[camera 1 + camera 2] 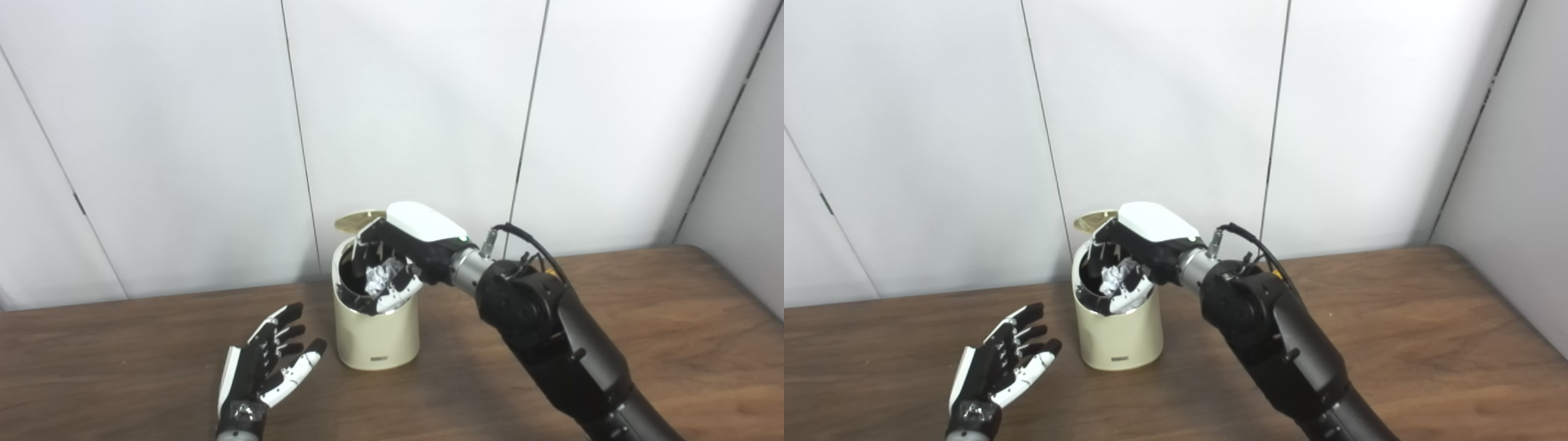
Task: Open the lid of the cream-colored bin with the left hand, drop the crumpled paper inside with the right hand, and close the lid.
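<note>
Crumpled paper point(381, 277) clamped in right robot hand point(398, 263) over the mouth of the cream-colored bin point(375, 334), lid point(358, 220) tipped up behind, left robot hand point(269, 361) spread and empty beside it above table point(153, 343); risk of paper catching the rim, or lid dropping unsupported.

The right hand point(398, 257) covers most of the bin point(376, 334) mouth and lid point(358, 220). The paper point(383, 275) shows only partly between its fingers. The bin's label point(380, 359) is too small to read.
</note>
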Robot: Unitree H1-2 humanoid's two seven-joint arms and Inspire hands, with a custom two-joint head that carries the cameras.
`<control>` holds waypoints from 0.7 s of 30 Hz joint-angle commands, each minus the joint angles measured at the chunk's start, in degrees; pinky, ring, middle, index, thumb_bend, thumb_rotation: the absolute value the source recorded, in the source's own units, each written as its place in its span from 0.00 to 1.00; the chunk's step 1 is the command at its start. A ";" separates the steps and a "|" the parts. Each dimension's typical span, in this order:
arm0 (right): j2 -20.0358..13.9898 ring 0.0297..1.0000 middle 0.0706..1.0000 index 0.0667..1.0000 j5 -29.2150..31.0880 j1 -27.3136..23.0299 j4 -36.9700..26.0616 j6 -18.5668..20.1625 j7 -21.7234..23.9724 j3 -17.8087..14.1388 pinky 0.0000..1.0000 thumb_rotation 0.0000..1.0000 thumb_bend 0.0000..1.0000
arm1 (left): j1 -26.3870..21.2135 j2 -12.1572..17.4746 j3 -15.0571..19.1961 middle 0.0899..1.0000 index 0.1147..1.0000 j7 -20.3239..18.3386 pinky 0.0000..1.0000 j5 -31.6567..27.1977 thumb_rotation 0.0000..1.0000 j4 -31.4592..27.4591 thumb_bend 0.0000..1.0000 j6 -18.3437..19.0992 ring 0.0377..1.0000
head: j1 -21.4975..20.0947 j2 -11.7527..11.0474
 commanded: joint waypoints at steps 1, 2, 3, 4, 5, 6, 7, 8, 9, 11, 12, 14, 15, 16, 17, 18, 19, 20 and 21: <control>0.40 0.39 0.48 0.45 0.38 -3.05 0.03 -2.63 -3.01 -0.58 0.35 0.00 0.52 | -1.67 -0.16 -0.14 0.84 0.83 0.74 0.72 0.63 0.32 -1.09 0.68 -2.22 0.79 | 0.14 0.09; 0.50 0.39 0.48 0.45 0.56 -3.01 0.55 -3.52 -3.70 -0.53 0.35 0.00 0.52 | -1.63 -0.21 -0.19 0.84 0.83 0.75 0.72 0.65 0.32 -1.18 0.68 -2.16 0.79 | 0.37 0.09; 0.59 0.39 0.47 0.45 0.65 -2.96 1.01 -4.37 -4.32 -0.50 0.35 0.00 0.52 | -1.60 -0.24 -0.22 0.84 0.83 0.75 0.72 0.63 0.32 -1.23 0.67 -2.10 0.79 | 0.37 0.09; 0.67 0.39 0.47 0.45 0.62 -2.87 1.43 -5.20 -4.95 -0.48 0.35 0.00 0.52 | -1.57 -0.29 -0.26 0.84 0.83 0.76 0.73 0.57 0.32 -1.28 0.67 -2.10 0.79 | 0.64 0.11; 0.75 0.39 0.47 0.45 0.51 -2.74 1.95 -6.19 -5.80 -0.38 0.35 0.00 0.52 | -1.56 -0.36 -0.27 0.84 0.83 0.73 0.72 0.42 0.31 -1.25 0.67 -2.18 0.79 | 0.78 0.11; 0.84 0.39 0.47 0.45 0.46 -2.62 2.44 -7.11 -6.61 -0.31 0.35 0.00 0.52 | -1.54 -0.41 -0.28 0.84 0.84 0.69 0.72 0.25 0.31 -1.22 0.67 -2.23 0.79 | 0.86 0.11; 0.94 0.39 0.47 0.46 0.48 -2.51 2.92 -7.96 -7.35 -0.28 0.35 0.00 0.52 | -1.52 -0.47 -0.31 0.85 0.84 0.71 0.71 0.20 0.31 -1.22 0.67 -2.23 0.79 | 0.98 0.12; 1.05 0.39 0.47 0.46 0.60 -2.41 3.47 -8.96 -8.29 -0.26 0.35 0.00 0.52 | -1.50 -0.50 -0.35 0.85 0.84 0.73 0.71 0.18 0.31 -1.22 0.68 -2.31 0.79 | 1.05 0.11; 1.17 0.39 0.47 0.45 0.66 -2.34 4.03 -9.92 -9.19 -0.25 0.35 0.00 0.52 | -1.46 -0.54 -0.40 0.85 0.84 0.75 0.71 0.23 0.31 -1.35 0.67 -2.17 0.79 | 1.05 0.11; 1.35 0.39 0.47 0.46 0.37 -2.27 5.17 -11.80 -10.97 -0.14 0.35 0.00 0.50 | -1.40 -0.58 -0.51 0.85 0.83 0.94 0.71 0.60 0.31 -1.50 0.67 -1.95 0.79 | 1.15 0.11; 1.40 0.39 0.47 0.46 0.21 -2.27 5.55 -12.40 -11.55 -0.10 0.35 0.00 0.50 | -1.38 -0.58 -0.56 0.85 0.83 1.03 0.71 0.77 0.32 -1.58 0.68 -1.80 0.79 | 1.15 0.11; 1.31 0.39 0.47 0.46 -0.02 -2.36 6.86 -14.81 -13.26 0.22 0.35 0.00 0.50 | -1.36 -0.57 -0.54 0.85 0.84 0.84 0.71 0.43 0.32 -1.53 0.68 -1.97 0.79 | 1.30 0.07; 1.14 0.39 0.47 0.46 -0.23 -2.46 7.54 -16.21 -14.17 0.43 0.35 0.00 0.50 | -1.35 -0.59 -0.51 0.85 0.84 0.73 0.71 0.19 0.32 -1.51 0.68 -2.07 0.79 | 1.35 0.07; 0.99 0.39 0.47 0.46 -0.45 -2.56 8.17 -17.52 -15.02 0.57 0.35 0.00 0.50 | -1.34 -0.59 -0.51 0.85 0.84 0.71 0.71 0.12 0.31 -1.50 0.68 -2.16 0.79 | 1.35 0.07; 0.81 0.39 0.47 0.46 -0.49 -2.68 8.87 -19.01 -15.95 0.67 0.35 0.00 0.50 | -1.32 -0.60 -0.52 0.85 0.84 0.76 0.71 0.18 0.31 -1.53 0.68 -2.18 0.79 | 1.44 0.04; 0.73 0.39 0.47 0.47 -0.51 -2.75 9.37 -20.09 -16.58 0.66 0.35 0.00 0.50 | -1.31 -0.60 -0.53 0.85 0.84 0.81 0.71 0.25 0.31 -1.54 0.68 -2.20 0.79 | 1.44 0.04; 0.57 0.39 0.47 0.47 -0.71 -2.93 10.08 -21.35 -17.37 0.74 0.34 0.00 0.50 | -1.29 -0.63 -0.54 0.85 0.84 0.87 0.71 0.33 0.31 -1.61 0.68 -2.11 0.79 | 1.44 0.04; 0.49 0.39 0.48 0.47 -0.88 -3.04 10.60 -22.24 -17.89 0.75 0.35 0.00 0.50 | -1.28 -0.66 -0.54 0.85 0.84 0.90 0.71 0.36 0.31 -1.66 0.68 -2.04 0.79 | 1.44 0.04; 0.44 0.39 0.48 0.47 -1.04 -3.16 11.09 -23.12 -18.35 0.71 0.35 0.00 0.50 | -1.25 -0.71 -0.52 0.85 0.84 0.90 0.71 0.31 0.31 -1.78 0.67 -1.85 0.79 | 1.44 0.04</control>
